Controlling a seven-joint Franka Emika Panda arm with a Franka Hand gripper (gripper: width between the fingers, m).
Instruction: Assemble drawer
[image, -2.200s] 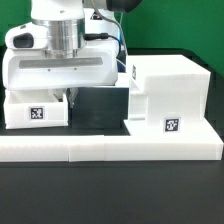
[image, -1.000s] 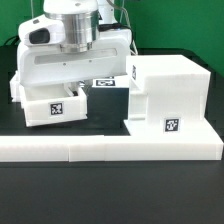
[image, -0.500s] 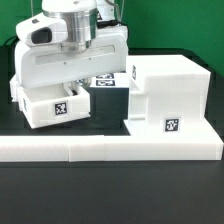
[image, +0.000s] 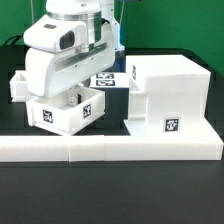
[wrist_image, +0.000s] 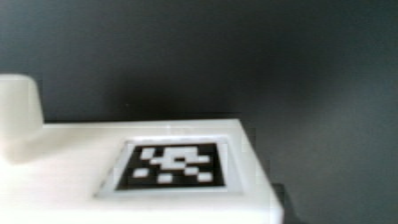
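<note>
White plastic tray (image: 65, 115) hangs tipped just above the dark surface (image: 110, 200). It is turned so that one corner faces the exterior camera and two tagged faces show. The hand (image: 68, 98) sits directly on top of it. Its body hides most of the fingers in the exterior view, so the gap between them cannot be read there. In the wrist view one white finger (wrist_image: 15, 115) stands against the tray's tagged face (wrist_image: 173, 165). Since nothing else props the tilted tray, I judge the hand to be closed on the tray's wall and carrying it.

The housing (image: 170, 95) stands upright toward the exterior view's right of the tray, near it but not touching, with dark surface between them. That is the relation the next move turns on. The tray must travel toward the exterior view's right and be squared up, since it now sits skewed to the housing's flat sides. The open face of the housing can be told from here, as a recess shows under its top on the side toward the tray.

The low wall (image: 150, 148) runs along in front of both, just beside the housing's base and close under the tray's lower corner, so a level carry should clear it.
</note>
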